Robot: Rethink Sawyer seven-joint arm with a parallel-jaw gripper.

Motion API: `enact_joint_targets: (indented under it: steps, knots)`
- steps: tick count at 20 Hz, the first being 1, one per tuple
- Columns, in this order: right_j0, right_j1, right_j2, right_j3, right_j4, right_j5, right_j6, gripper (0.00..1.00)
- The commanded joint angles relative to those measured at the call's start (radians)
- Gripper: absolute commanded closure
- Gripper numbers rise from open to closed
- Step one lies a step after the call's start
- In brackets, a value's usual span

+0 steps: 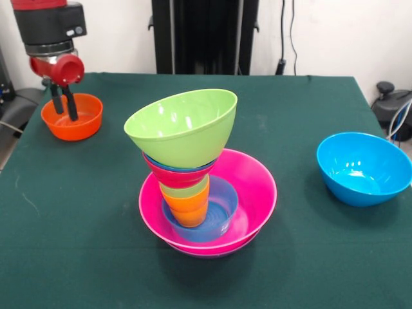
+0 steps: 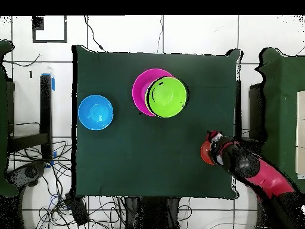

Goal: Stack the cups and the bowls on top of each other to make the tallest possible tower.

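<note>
The pincer (image 1: 65, 107), at the upper left of the front view, reaches down into the small orange bowl (image 1: 72, 117) with its two dark fingers set narrow, close together; whether they pinch the bowl's rim or merely hang inside it cannot be told. In the overhead view the arm covers most of that bowl at the desk's right edge.

The tower (image 1: 196, 187) stands mid-desk (image 1: 84, 257): a wide pink bowl (image 1: 257, 193) as base, a small blue bowl (image 1: 222, 215) inside it, then an orange cup (image 1: 190, 211) and a light green cup (image 1: 187, 190), a red bowl (image 1: 174, 175) with a blue rim showing just above it, and a lime green bowl (image 1: 183, 125) on top, tilted toward the viewer. A sky-blue bowl (image 1: 362, 167) sits apart at right.

The step in hand looks like fetching the orange bowl. Next it would need a firm rim grip, a lift, and a gentle placement into the tilted green bowl, which could tip.

Any purple bowl beneath the pink one is barely discernible.
</note>
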Motion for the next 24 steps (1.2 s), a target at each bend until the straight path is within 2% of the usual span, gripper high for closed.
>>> enact_joint_targets:
  steps: [1, 8, 24]
  knots:
    - [0.038, 0.079, 0.003, 0.06, -0.005, -0.001, 0.081, 0.0]
    - [0.056, 0.086, -0.005, 0.076, 0.013, -0.026, 0.117, 0.0]
    - [0.056, 0.218, 0.011, -0.031, -0.002, -0.069, 0.086, 0.0]
